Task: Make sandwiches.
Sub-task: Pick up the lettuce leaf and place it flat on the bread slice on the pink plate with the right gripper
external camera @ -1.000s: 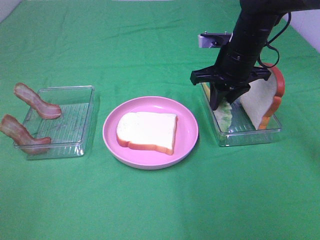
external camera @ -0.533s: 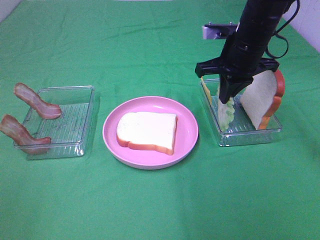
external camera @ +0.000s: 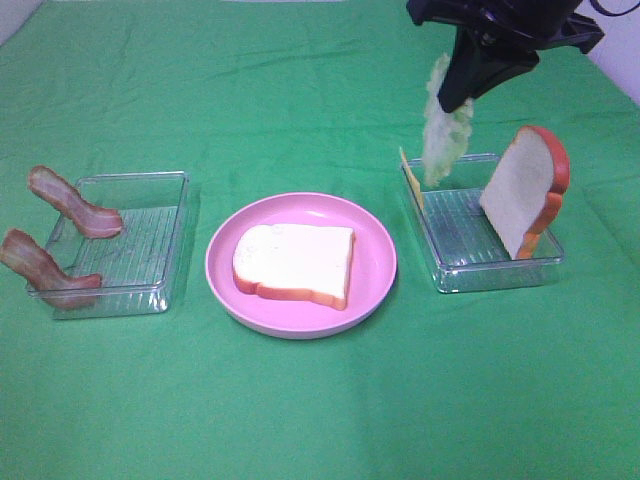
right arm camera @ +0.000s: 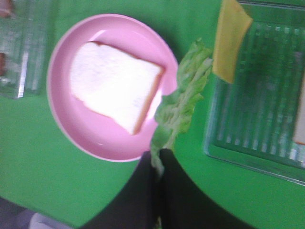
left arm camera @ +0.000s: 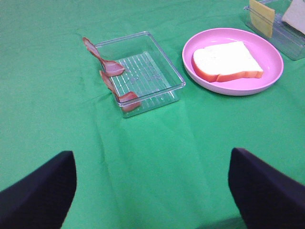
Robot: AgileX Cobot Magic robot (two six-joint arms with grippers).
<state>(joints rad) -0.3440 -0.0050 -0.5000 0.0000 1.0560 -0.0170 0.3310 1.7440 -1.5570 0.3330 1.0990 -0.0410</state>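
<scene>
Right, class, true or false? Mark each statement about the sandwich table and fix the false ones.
1. The right claw holds the lettuce leaf in the air. True.
2. Two bread slices lie on the pink plate. False: just one bread slice does.
3. The bacon strips sit on that plate. False: they lean on the left tray.
4. The cheese is in the right tray. True.
5. The left claw is shut. False: it is open.

Bread slices (external camera: 295, 262) (external camera: 520, 190), bacon strips (external camera: 75, 205) (external camera: 40, 265), trays (external camera: 135, 176) (external camera: 500, 272): two each
</scene>
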